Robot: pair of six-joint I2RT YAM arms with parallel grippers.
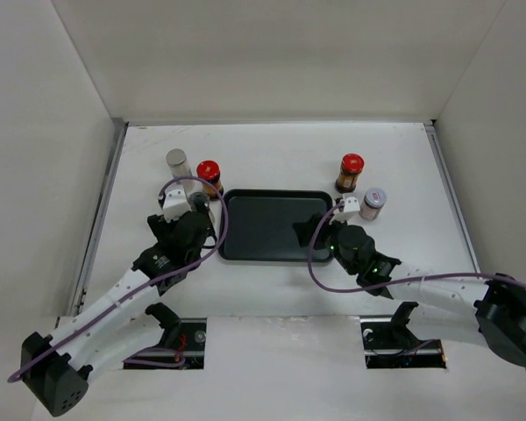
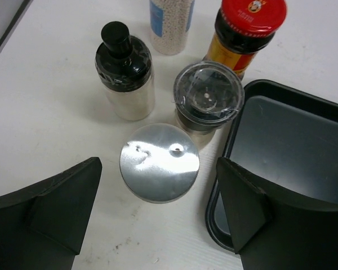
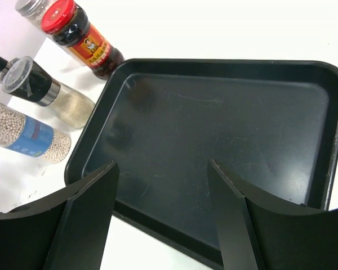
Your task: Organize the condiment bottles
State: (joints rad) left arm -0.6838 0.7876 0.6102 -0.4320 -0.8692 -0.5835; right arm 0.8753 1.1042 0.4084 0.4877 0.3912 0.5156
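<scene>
On the left of the black tray [image 1: 267,225] stand a silver-capped cylinder [image 1: 177,162] and a red-lidded jar [image 1: 209,175]. My left gripper [image 1: 195,204] hovers open there. In the left wrist view it [image 2: 158,185] straddles, without touching, the silver cap of a second cylinder [image 2: 159,162]. Beyond that stand a clear shaker [image 2: 208,101], a black-capped bottle [image 2: 124,70], the bead-filled cylinder [image 2: 170,22] and the red-lidded jar [image 2: 248,31]. Right of the tray stand another red-lidded jar [image 1: 351,171] and a silvery-lidded jar [image 1: 373,202]. My right gripper [image 3: 162,165] is open and empty over the tray's near right edge.
The tray [image 3: 225,112] holds nothing; its left rim [image 2: 225,169] lies just beside my left gripper's right finger. White walls close in the table on the left, back and right. The arm bases sit at the near edge.
</scene>
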